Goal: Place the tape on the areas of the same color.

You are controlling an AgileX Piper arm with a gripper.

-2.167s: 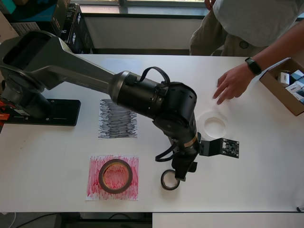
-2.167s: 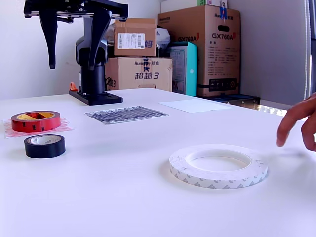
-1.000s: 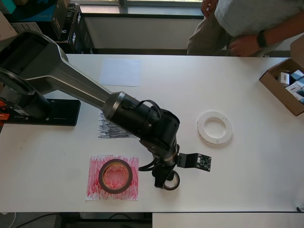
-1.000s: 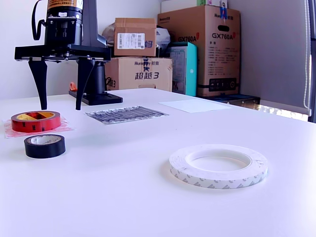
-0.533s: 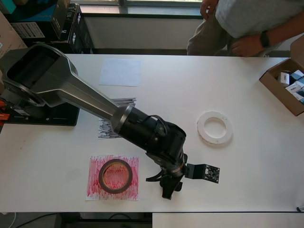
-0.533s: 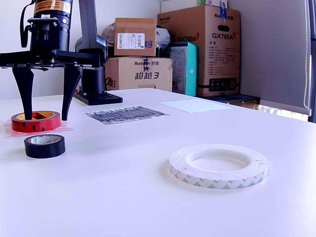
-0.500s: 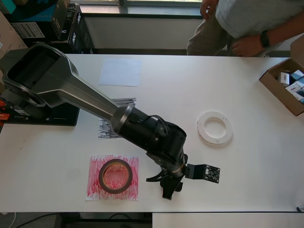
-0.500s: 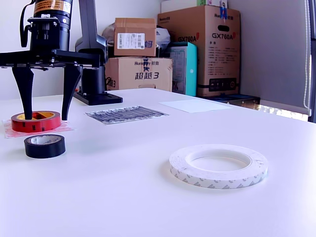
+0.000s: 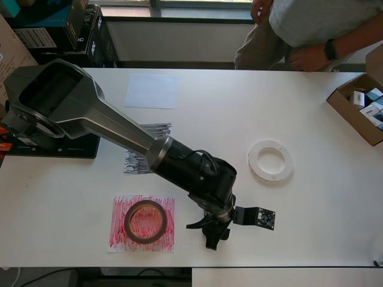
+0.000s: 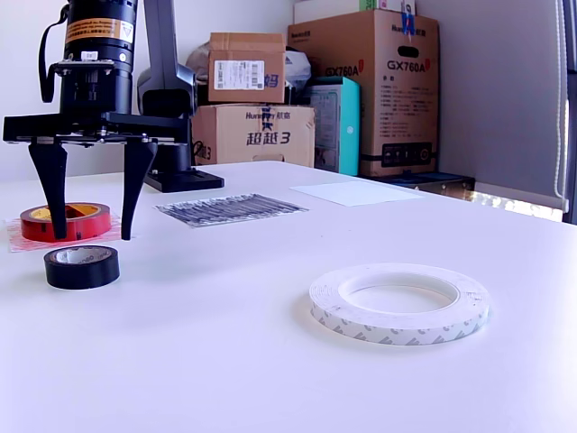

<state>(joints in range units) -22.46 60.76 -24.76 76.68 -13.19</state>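
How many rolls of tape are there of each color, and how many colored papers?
Red tape: 1
Black tape: 1
White tape: 1
Red scribbled sheet: 1
Black scribbled sheet: 1
White sheet: 1
Total: 3 tape rolls and 3 sheets, 6 things.
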